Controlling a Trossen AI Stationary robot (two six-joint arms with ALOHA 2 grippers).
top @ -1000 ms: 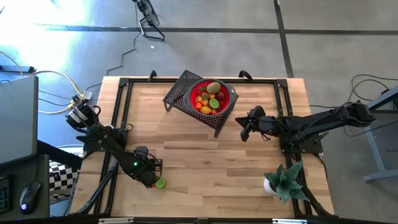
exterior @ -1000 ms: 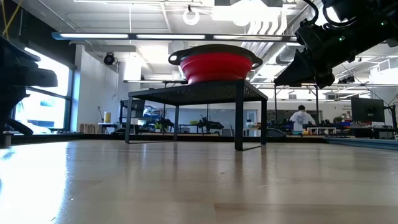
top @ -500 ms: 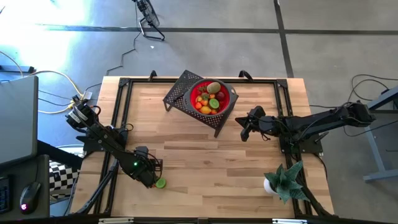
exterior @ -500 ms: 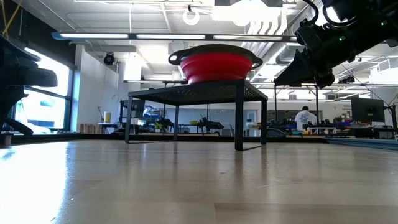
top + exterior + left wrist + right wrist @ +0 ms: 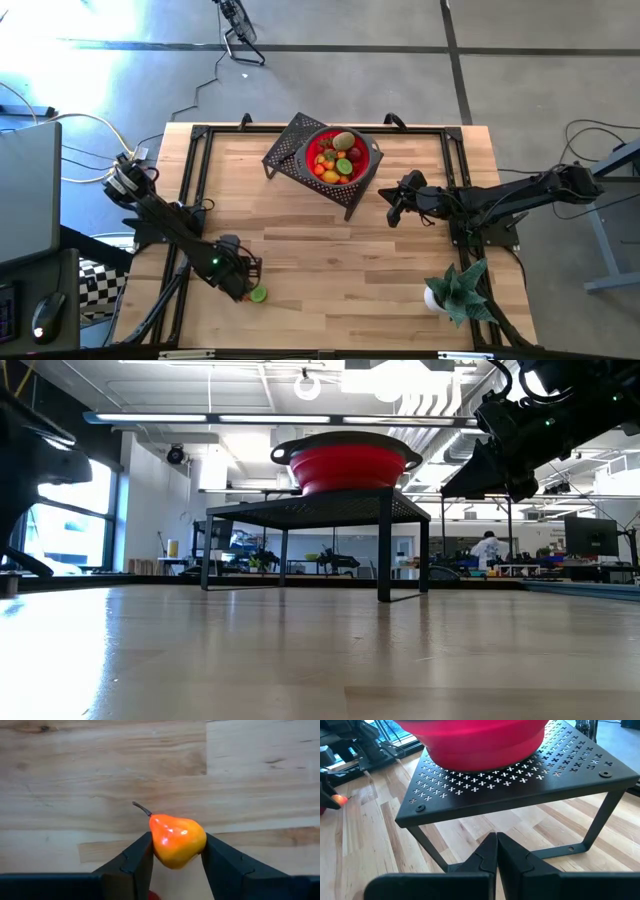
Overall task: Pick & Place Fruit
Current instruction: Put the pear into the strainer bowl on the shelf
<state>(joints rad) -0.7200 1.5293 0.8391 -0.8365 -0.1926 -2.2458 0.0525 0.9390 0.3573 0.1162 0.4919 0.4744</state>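
The left gripper [image 5: 176, 851] holds a small toy pear [image 5: 177, 840] between its two dark fingers [image 5: 134, 860], which press against the fruit's sides. The pear is glossy, orange shading to yellow at its broad end, with a thin dark stem curving off its narrow top. The wrist view shows it above bare wooden planks; whether it touches the wood cannot be told.

From above, this gripper [image 5: 243, 284] sits low at the table's [image 5: 330, 250] near left part, and a small green fruit [image 5: 258, 294] lies on the wood just beside it.

Most of the rest of the fruit [image 5: 337, 156] — yellow, orange, red, green and one brown-green piece — is heaped in a red bowl [image 5: 368, 160]. The bowl stands on a black perforated stand [image 5: 290, 143] at the far middle of the table, well apart from the held pear. In the level view the bowl [image 5: 345, 464] rides high on the stand's [image 5: 320, 510] top, clear of the tabletop on thin legs.

The right gripper [image 5: 393, 212] hangs just beside the stand — between it and the table's right edge — its fingertips [image 5: 485, 851] pressed together on nothing. A spiky green plant [image 5: 458, 288] in a white pot stands at the near right corner. Far back in the room, a person [image 5: 487, 548] in white shows.
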